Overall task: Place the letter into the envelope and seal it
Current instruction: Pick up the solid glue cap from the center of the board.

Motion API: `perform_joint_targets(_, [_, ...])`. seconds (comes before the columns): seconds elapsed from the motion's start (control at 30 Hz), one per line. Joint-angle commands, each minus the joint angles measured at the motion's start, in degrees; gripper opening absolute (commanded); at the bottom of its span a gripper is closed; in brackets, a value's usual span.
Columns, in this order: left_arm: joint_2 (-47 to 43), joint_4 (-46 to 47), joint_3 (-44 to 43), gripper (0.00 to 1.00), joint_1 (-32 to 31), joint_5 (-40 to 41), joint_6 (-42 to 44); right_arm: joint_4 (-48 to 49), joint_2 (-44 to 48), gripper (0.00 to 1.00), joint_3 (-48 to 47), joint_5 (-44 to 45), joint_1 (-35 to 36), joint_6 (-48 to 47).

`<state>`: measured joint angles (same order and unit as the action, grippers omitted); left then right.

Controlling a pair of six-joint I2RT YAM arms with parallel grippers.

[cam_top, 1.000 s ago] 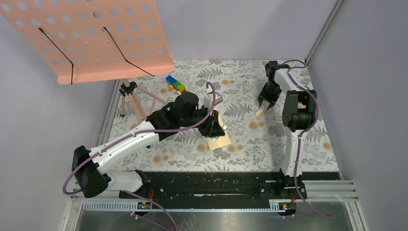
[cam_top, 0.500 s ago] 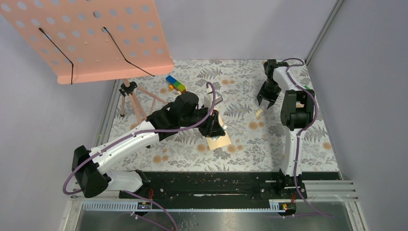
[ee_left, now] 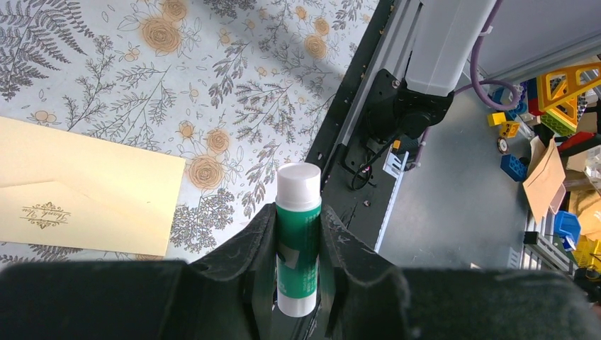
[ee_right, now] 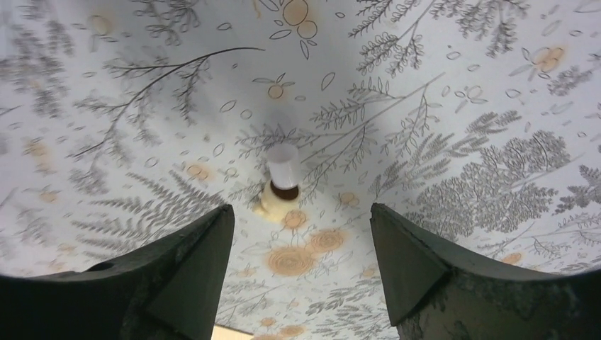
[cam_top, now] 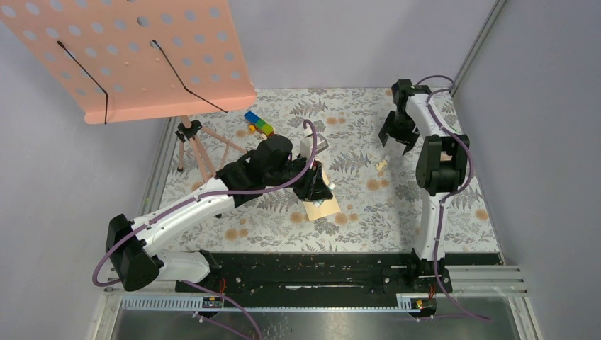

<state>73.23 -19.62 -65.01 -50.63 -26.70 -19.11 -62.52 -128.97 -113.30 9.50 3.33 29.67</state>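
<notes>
1. The left gripper [ee_left: 298, 218] is closed tight on a green glue stick [ee_left: 298, 244], which stands upright between its fingers with its white end pointing away from the wrist. The hold sits low on the tube, so pressing down could tilt it or push it back through the fingers.
2. That white end looks like a cap. If it is one, no glue will reach the paper.
3. The envelope [ee_left: 78, 191] lies flat on the table [ee_left: 234, 64], ahead and to the left of the left gripper and not touching it. Nothing holds it down, so a glue stroke could drag or crumple it.
4. The flap lies folded over the body. The letter does not show as a separate sheet, so sealing now could leave it out.
5. The right gripper [ee_right: 301, 212] hangs wide open and holds nothing. It is well away from the envelope, above a small white-topped piece [ee_right: 282, 173], and it cannot steady the paper from there.
6. Writing: the glue label cannot be read. The flap has a gold ornament with script that is too small to make out.
</notes>
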Motion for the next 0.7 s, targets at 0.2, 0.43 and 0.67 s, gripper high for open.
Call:
perform_joint_targets(0.2, [-1.1,4.0,-1.0,0.00,0.0,-1.8,-1.5,24.5,23.9,0.82,25.4,0.8,0.2,22.5])
perform_joint_targets(0.43, [-1.2,4.3,-0.3,0.00,-0.1,-1.6,-1.8,17.6,18.1,0.86,21.0,-3.8,-0.3,27.4])
perform_joint_targets(0.67, [-1.8,4.1,-0.3,0.00,-0.1,-1.2,-1.9,21.1,17.5,0.79,28.5,-2.6,-0.1,37.8])
